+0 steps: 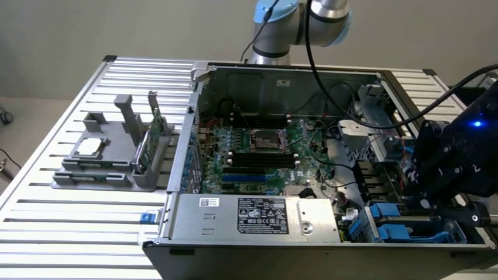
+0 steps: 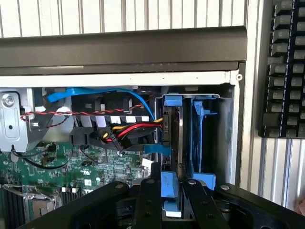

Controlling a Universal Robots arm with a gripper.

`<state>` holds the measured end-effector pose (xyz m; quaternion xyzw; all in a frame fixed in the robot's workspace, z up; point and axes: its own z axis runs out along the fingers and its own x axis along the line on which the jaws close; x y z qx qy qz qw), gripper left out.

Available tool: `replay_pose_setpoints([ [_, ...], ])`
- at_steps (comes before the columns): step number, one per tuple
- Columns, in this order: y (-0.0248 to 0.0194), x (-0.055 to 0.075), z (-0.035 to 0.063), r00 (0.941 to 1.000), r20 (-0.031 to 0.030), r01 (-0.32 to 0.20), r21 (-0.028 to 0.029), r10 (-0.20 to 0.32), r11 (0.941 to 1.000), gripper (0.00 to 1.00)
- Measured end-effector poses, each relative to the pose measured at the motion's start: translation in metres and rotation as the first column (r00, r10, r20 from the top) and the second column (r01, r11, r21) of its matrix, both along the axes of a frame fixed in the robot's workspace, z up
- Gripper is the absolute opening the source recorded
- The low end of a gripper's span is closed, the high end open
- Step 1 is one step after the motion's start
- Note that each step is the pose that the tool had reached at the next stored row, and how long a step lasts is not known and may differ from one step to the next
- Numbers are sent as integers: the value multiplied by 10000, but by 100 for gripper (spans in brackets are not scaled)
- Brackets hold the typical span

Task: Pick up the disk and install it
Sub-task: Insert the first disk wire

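Observation:
The disk (image 2: 179,138) stands on edge in the drive bay at the corner of the open computer case (image 1: 311,248), and I see only its thin grey side. Its blue carrier (image 2: 172,102) frames it. My gripper (image 2: 172,185) is part open over the near end of that carrier, one black finger (image 2: 148,198) on each side. In the exterior view the gripper (image 1: 445,195) hangs over the blue drive bays (image 1: 404,230) at the case's front corner, on the exterior view's right. From that side the disk's thin edge shows between the blue carrier parts.
A second blue carrier (image 2: 202,143) sits right beside the disk. Red, yellow and blue cables (image 2: 133,129) run to the bay over the motherboard (image 1: 257,151). A grey fixture (image 1: 116,160) with a chip and a green card stands left of the case. A keyboard (image 2: 286,67) lies outside it.

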<state>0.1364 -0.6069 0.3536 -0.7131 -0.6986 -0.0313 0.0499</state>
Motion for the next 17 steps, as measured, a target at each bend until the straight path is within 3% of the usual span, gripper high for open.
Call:
replay_pose_setpoints([
  [4,48,-28,31,10000,0,-1,-1,1,10000,25],
  [7,96,-41,39,10000,0,-2,-6,2,10000,16],
  [8,98,-41,39,10000,0,-3,-4,3,10000,11],
  [17,98,-42,39,10000,0,-2,-6,2,10000,11],
])
